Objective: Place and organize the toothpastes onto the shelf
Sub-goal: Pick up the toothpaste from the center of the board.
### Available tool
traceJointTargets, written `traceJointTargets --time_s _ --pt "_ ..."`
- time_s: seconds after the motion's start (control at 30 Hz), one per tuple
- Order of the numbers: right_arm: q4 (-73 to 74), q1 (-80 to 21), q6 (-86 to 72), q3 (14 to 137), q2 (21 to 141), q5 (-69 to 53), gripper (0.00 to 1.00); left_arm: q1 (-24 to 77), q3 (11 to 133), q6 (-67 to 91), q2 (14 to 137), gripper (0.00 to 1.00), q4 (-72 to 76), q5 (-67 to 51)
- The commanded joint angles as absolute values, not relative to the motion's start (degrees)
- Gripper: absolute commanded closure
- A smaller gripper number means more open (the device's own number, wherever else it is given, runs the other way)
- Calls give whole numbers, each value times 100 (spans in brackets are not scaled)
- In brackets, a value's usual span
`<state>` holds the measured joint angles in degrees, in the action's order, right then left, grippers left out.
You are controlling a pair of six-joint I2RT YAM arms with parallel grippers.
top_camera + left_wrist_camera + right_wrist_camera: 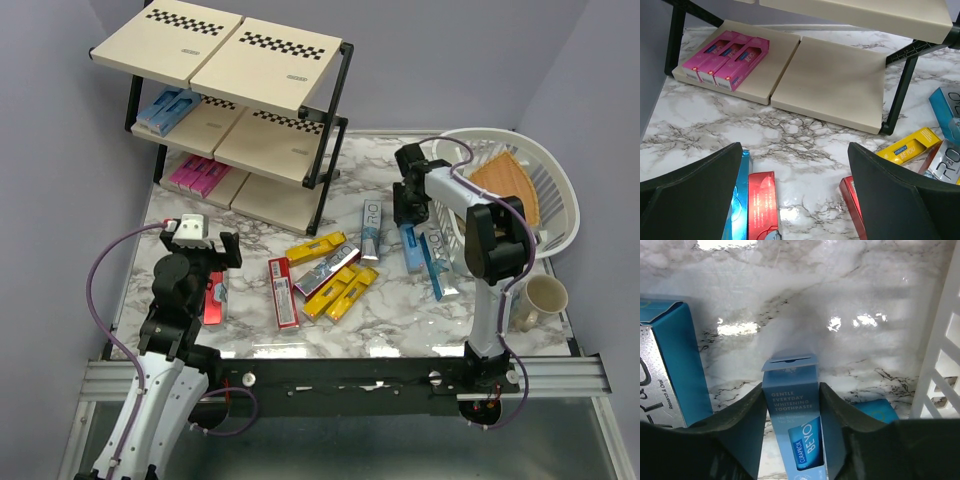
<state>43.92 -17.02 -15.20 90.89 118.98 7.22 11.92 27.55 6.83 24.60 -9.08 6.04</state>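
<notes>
My right gripper is shut on a light blue toothpaste box; both fingers press its long sides, and its end flap sticks out past the tips. This happens low over the marble table next to the basket. My left gripper hangs wide open over bare marble, with a red box below its left finger and another red box by its right. The shelf stands at the back left. Its bottom board holds pink toothpastes and its middle board blue ones. Yellow, red and silver-teal boxes lie loose mid-table.
A white plastic basket with a wooden board in it stands at the right. A mug sits near the table's front right corner. Another teal box lies beside the basket. The shelf's black post rises ahead of the left gripper.
</notes>
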Motion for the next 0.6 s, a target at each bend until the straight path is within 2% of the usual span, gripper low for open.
traceJointTargets --time_s 0.0,0.33,0.57 --pt "4702 -1687 -2135 8965 11909 554 52 1274 2698 606 2400 1 -774 712" --pt "4773 -1687 -3040 8544 11103 721 58 1424 2672 571 2417 1 -686 185" --pt "4588 -1688 -3260 7867 10302 458 62 1713 2935 659 3110 1 -650 -360"
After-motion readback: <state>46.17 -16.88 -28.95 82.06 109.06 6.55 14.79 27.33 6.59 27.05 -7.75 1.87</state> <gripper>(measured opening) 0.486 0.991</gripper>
